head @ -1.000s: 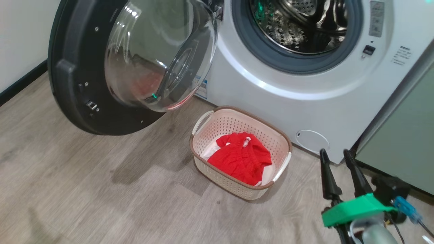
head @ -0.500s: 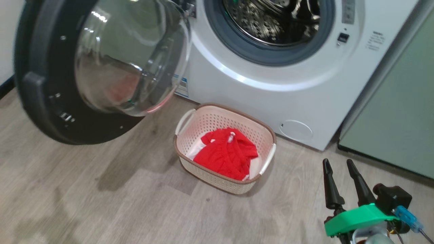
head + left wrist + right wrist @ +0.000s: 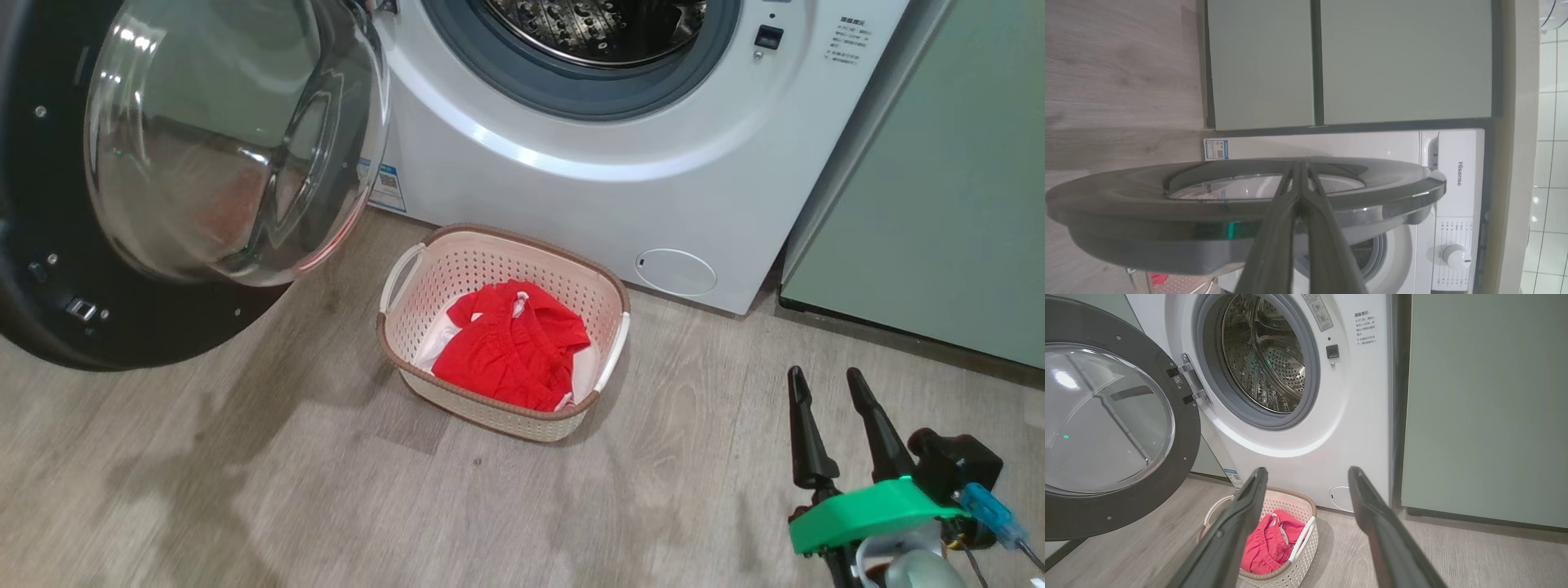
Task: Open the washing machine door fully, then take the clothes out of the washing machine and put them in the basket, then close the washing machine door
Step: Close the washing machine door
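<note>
1. Right hand (image 3: 824, 376) is hanging low at the lower right of the head view, its two long fingers spread wide and gripping nothing, pointing toward the foot of the machine (image 3: 571, 204) and the green cabinet (image 3: 939, 204).
2. Over the last second the whole head view is sliding: machine, basket (image 3: 490, 420) and door (image 3: 49, 318) are all drifting up and left together, so the camera is turning while the things are staying put. The right hand is keeping its low-right place and the same wide spread.
3. Clothes (image 3: 510, 355) are lying bunched in the basket, which is sitting on the floor (image 3: 245, 474) just in front of the machine, below the drum (image 3: 1265, 363). As far as the right wrist view is showing, the drum is looking empty.
4. The door is standing swung out wide to the left of the opening. Judging by this, the unloading is looking finished and only the closing is remaining; the turn is probably lining the robot up for that push.
5. Left hand (image 3: 1301, 165) is pointing at the door's outer face, fingers pressed together and holding nothing. Its tips are showing against the ring round the window, but whether they are touching it I cannot tell.
</note>
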You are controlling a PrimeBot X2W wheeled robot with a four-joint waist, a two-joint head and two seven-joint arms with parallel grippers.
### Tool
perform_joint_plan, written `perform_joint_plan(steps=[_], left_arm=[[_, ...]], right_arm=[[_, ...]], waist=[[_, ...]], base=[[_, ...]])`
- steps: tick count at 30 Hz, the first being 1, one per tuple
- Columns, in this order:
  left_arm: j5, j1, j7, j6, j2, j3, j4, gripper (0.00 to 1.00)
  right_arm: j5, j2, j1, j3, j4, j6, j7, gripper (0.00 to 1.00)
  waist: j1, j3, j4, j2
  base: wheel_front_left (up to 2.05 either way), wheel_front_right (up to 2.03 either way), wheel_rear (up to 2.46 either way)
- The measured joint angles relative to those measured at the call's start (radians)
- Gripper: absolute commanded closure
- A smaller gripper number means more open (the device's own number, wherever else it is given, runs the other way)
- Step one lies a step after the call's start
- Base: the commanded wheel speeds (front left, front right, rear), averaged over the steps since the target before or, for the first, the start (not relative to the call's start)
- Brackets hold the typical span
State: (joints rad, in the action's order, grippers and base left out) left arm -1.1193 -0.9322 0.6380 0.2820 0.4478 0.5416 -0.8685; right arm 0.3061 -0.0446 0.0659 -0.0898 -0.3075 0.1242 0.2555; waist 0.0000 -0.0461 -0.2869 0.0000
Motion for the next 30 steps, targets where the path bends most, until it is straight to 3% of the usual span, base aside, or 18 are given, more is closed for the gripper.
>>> perform_joint_plan(steps=[3,19,24,30], left_arm=[[0.000,0.019,0.026,0.018,-0.029,-0.025,0.056,1.00],[-0.023,0.148,0.268,0.025,-0.184,-0.175,0.291,1.00],[-0.063,0.168,0.340,-0.001,-0.232,-0.205,0.312,1.00],[-0.072,0.170,0.311,-0.028,-0.312,-0.229,0.315,1.00]], right_arm=[[0.000,0.000,0.000,0.002,0.000,0.000,0.000,0.00],[0.002,0.000,0.001,0.003,0.000,0.000,0.000,0.00],[0.012,0.000,0.000,0.002,0.000,0.000,0.000,0.00],[0.012,0.000,0.001,0.003,0.000,0.000,0.000,0.00]], waist=[[0.0000,-0.002,-0.004,0.0000],[0.0000,0.027,-0.037,0.0000],[0.0000,0.036,-0.031,0.0000],[0.0000,0.036,0.001,0.0000]], base=[[0.00,0.00,0.00],[0.00,0.00,0.00],[0.00,0.00,0.00],[0.00,0.00,0.00]])
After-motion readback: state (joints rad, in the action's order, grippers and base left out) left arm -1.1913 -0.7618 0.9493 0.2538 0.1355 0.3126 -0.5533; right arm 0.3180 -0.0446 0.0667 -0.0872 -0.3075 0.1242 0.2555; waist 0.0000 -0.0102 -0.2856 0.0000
